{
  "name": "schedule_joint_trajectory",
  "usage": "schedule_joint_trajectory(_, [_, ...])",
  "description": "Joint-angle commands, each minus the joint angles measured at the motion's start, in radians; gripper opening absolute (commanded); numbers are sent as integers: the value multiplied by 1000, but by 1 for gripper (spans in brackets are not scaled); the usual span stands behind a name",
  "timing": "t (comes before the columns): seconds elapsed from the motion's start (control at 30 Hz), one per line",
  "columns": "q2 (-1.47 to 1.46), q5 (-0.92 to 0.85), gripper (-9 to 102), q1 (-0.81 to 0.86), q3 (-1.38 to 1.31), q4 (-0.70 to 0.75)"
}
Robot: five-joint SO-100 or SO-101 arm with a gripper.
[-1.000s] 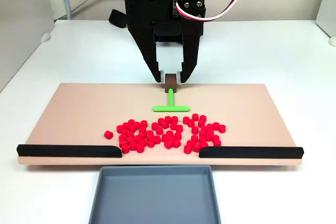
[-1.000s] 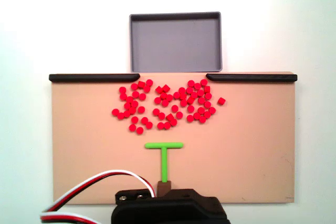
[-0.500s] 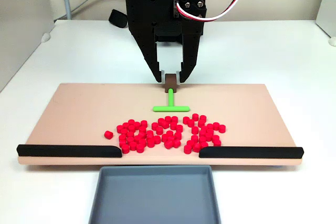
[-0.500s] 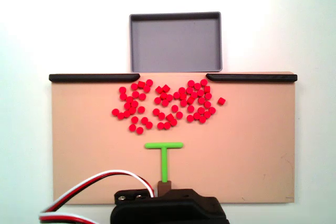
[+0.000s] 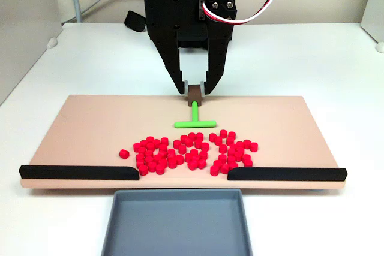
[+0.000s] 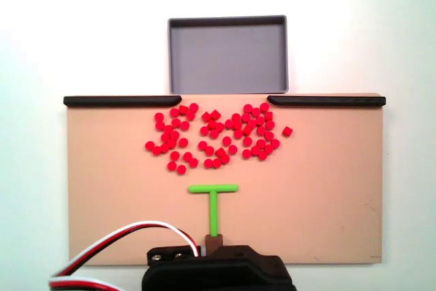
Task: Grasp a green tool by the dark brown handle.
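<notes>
Brown handle (image 5: 194, 92) plainly visible between claw (image 5: 193, 87) fingers; contact unclear.

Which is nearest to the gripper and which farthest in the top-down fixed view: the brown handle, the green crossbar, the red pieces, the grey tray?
1. Brown handle, right at the gripper, at the board's bottom edge.
2. Green crossbar, up the stem, mid-board.
3. Red pieces, scattered beyond the crossbar.
4. Grey tray, past the board's far edge, at the top.
</notes>
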Motion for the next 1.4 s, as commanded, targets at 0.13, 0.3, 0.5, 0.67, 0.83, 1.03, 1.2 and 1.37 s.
schedule_joint_trajectory(0.13, [38, -2, 0, -9, -14, 2])
schedule_joint_trajectory(0.3, [35, -14, 0, -5, -14, 2])
schedule_joint_trajectory(0.5, [37, -25, 0, 3, -14, 3])
schedule_joint_trajectory(0.67, [38, -31, 0, 9, -14, 3])
schedule_joint_trajectory(0.83, [57, -31, 0, 15, -14, 3])
schedule_joint_trajectory(1.03, [91, -46, 0, 23, -14, 11])
schedule_joint_trajectory(1.2, [140, -74, 0, 44, -14, 25])
schedule_joint_trajectory(1.37, [189, -89, 0, 64, -15, 26])
